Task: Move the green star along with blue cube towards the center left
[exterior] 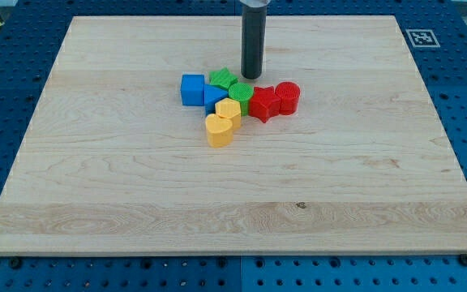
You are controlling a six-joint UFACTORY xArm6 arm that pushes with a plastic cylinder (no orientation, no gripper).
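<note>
The green star lies in a tight cluster near the board's upper middle. The blue cube sits just to its left. My tip stands just right of the green star, close to it and behind the green cylinder. A second blue block lies between the cube and the green cylinder. I cannot tell if the tip touches the star.
A red star and a red cylinder sit at the cluster's right. Two yellow blocks sit at its bottom. The wooden board lies on a blue perforated table, with a marker tag at the top right.
</note>
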